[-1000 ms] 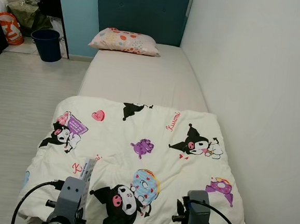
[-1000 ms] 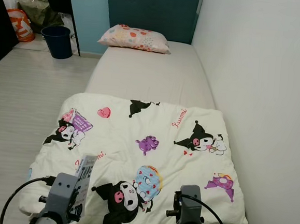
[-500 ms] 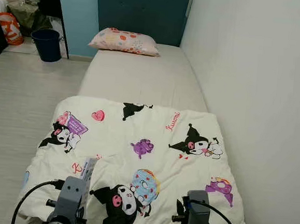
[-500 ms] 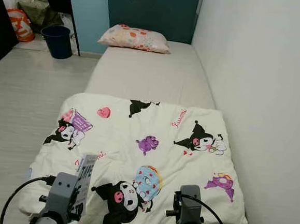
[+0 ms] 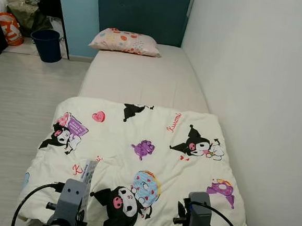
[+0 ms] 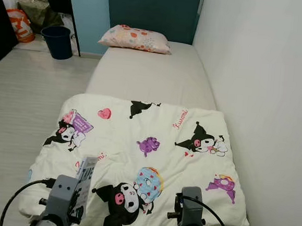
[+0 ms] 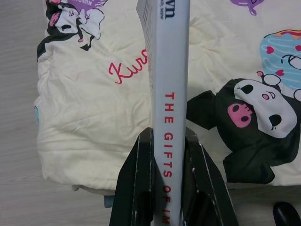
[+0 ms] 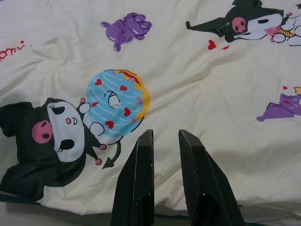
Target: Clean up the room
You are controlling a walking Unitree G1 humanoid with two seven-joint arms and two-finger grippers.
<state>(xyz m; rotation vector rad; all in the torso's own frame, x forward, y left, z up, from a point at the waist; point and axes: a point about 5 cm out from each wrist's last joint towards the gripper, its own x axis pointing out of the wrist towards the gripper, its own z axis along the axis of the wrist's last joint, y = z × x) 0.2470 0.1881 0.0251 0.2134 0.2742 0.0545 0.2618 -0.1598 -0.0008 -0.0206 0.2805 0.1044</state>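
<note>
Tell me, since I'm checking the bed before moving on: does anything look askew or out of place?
The cartoon-print blanket covers only the foot half of the bed, sitting slightly skewed and overhanging the left edge, with bare mattress up to the pillow. The left gripper holds a book over it.

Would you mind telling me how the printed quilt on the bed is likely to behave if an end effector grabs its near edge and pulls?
The quilt looks puffy and creased, so it would probably fold and bunch. Being soft, it likely drags along the bed rather than lifting flat.
</note>
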